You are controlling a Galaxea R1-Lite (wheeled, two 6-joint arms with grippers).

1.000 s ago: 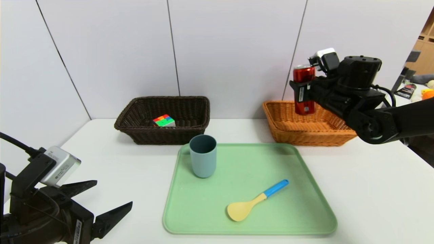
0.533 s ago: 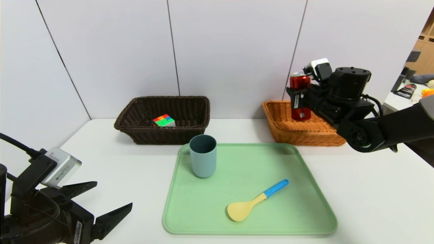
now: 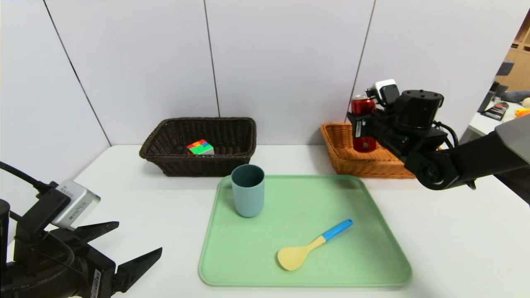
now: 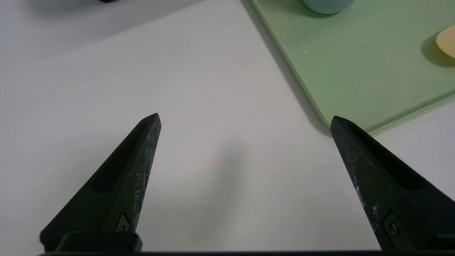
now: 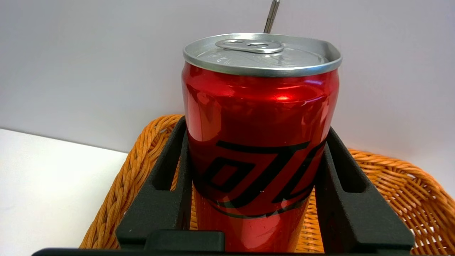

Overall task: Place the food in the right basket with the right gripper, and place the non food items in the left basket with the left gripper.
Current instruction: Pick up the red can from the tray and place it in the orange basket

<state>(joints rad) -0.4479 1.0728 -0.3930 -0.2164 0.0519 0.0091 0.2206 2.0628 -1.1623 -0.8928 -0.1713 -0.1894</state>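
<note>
- Step in hand, as judged: the right end effector [image 3: 361, 124], black with two long pointed fingers and a silver-grey camera box at the wrist, is setting the tall slim red drink can with the silver top [image 3: 363, 123] into the rectangular orange-tan woven wicker basket [image 3: 337, 142].
- Grip state: the two fingers are clamping the can's middle from both sides, as the right wrist view is showing [image 5: 261, 156]; the can is standing upright between them, its top clear above the fingers.
- Can position: it is sitting over the basket's left half, near the back wall, with its base below rim level. Whether the base is touching the basket floor cannot be told.
- Doing it well, in my judgement: lower straight until the base is resting on the weave, keep the can vertical, release only then, and draw the fingers back without brushing the can or the flared rim. A slim can on uneven wicker is likely to tip.
- The left end effector [image 3: 124, 246], black with pointed fingers on a black arm, is hanging idle, fingers spread apart, low over the white worktop [image 4: 213, 89] just beside the pale green plastic tray [image 3: 306, 265].
</note>
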